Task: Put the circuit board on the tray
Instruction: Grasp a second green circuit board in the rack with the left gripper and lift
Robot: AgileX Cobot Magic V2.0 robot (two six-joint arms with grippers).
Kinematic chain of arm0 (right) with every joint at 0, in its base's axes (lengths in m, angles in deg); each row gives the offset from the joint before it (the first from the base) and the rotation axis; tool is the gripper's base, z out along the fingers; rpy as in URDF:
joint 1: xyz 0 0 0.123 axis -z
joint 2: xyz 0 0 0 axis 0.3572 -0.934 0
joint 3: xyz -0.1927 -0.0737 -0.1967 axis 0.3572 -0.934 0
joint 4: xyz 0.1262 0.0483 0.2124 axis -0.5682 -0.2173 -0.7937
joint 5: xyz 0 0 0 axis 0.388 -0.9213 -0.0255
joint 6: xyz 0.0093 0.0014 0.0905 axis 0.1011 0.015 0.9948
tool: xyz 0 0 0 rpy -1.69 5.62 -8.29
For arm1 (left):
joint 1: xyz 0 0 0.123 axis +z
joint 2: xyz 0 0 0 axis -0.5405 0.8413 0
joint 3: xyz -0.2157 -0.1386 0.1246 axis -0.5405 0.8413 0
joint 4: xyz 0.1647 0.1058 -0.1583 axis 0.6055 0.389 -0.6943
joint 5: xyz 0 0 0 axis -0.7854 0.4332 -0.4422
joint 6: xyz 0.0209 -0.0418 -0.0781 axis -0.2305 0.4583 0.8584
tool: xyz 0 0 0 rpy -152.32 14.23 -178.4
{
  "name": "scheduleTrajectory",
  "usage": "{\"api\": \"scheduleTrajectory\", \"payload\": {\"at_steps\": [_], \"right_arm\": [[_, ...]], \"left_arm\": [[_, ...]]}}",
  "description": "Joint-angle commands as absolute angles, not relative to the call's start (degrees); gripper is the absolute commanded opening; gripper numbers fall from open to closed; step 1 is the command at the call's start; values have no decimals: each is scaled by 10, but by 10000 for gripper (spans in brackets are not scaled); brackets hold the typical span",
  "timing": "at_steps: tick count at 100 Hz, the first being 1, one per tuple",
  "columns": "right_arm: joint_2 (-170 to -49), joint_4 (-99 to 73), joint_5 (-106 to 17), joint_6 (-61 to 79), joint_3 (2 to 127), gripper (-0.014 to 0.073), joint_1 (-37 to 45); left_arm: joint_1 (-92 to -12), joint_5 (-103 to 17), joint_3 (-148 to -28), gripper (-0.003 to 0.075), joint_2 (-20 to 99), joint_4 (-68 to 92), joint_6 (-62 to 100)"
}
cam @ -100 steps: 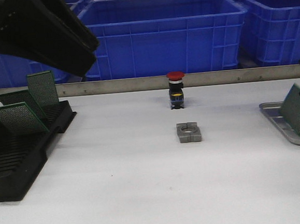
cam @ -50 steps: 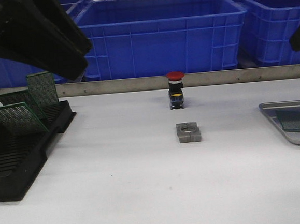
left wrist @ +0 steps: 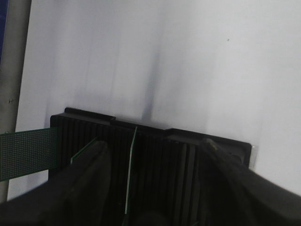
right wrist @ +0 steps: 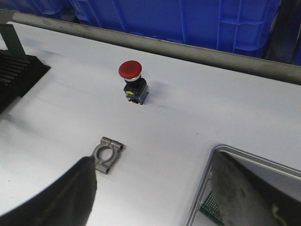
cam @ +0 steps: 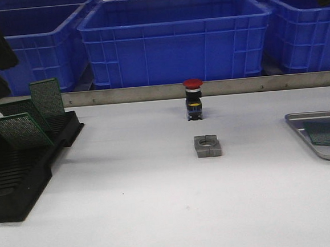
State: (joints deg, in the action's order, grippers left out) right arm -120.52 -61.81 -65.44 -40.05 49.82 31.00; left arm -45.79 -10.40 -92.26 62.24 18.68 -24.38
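At the far right of the counter, a green circuit board is lying flat inside the metal tray, free of any grip. The right end effector is hanging above the tray's left rim with its two dark fingers spread wide and nothing between them; in the right wrist view a corner of the board is peeking out just beside the finger on the tray's side. The left end effector is hovering well apart from the board, over the black rack at the left edge, its fingers likewise spread with nothing pinched.

Counting what is showing: one tray, one board on it, and four boards standing tilted in the rack's slots. One red push button is standing upright in the middle of the counter, with one grey metal clamp lying nearer than it. Three blue bins are sitting beyond a metal rail at the far edge.

The front view is giving the whole board in the tray, yet only dark slivers of the arms at its top corners. The wrist views are showing the spread fingers plainly, and the left wrist view is looking straight down into the rack's slots, where one board is appearing edge-on.
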Motion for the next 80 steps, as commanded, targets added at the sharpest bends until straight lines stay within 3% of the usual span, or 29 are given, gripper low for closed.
{"api": "scheduleTrajectory", "payload": {"at_steps": [1,60,70,80], "right_arm": [[-1189,-635,-656,-401,516,536,313],[-1189,-635,-655,-403,516,536,313],[-1189,-635,-655,-403,516,536,313],[-1189,-635,-655,-403,516,536,313]], "left_arm": [[-455,-146,-940,383,630,193,-236],[-454,-268,-940,379,764,203,-235],[-454,-269,-940,330,769,203,-235],[-454,-273,-940,230,769,203,-235]]}}
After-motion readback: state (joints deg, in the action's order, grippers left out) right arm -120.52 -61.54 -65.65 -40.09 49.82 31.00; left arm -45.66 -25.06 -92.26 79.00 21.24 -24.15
